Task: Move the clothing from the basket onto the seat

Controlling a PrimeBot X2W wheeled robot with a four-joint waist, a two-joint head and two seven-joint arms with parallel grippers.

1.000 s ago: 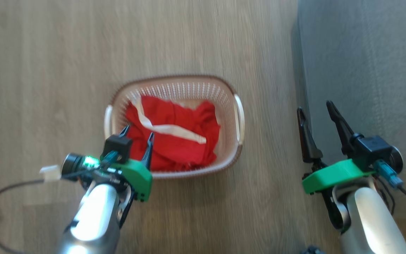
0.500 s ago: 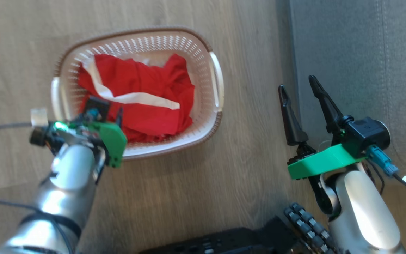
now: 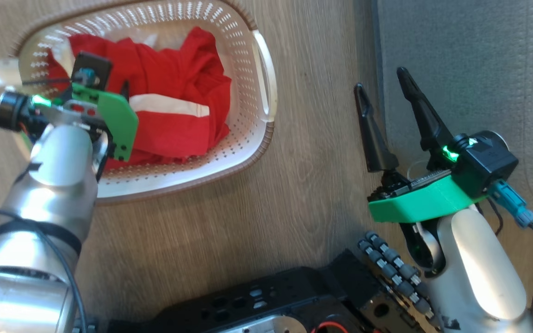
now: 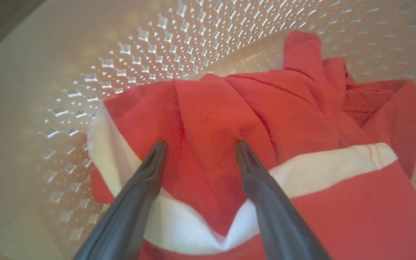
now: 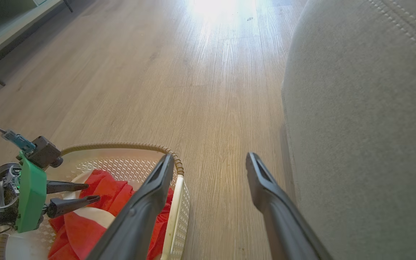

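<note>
Items counted: one basket, one heap of clothing, one seat, two end effectors.

The cream-white perforated plastic basket (image 3: 241, 138), a rounded rectangle with a brown woven-look rim, stands on the pale wood-grain plank floor (image 3: 317, 115). One smooth white side handle (image 3: 266, 69) faces the seat, and a strip of bare floor lies between them.

The soft bright red fabric clothing (image 3: 174, 134), crumpled and crossed by a white band, lies wholly inside the basket. The heap is folded on itself, so whether it is one garment or several cannot be told.

The large grey upholstered seat (image 3: 470, 69), coarse-textured with a rounded corner and a line of pale stitching, carries nothing.

The left end effector (image 4: 200, 144) is lowered into the basket. Its two long dark tapered fingers stand apart, either side of a red fold, and are not clamped on it.

The right end effector (image 3: 380, 77) has its fingers apart and empty, above the floor at the seat's edge.
</note>
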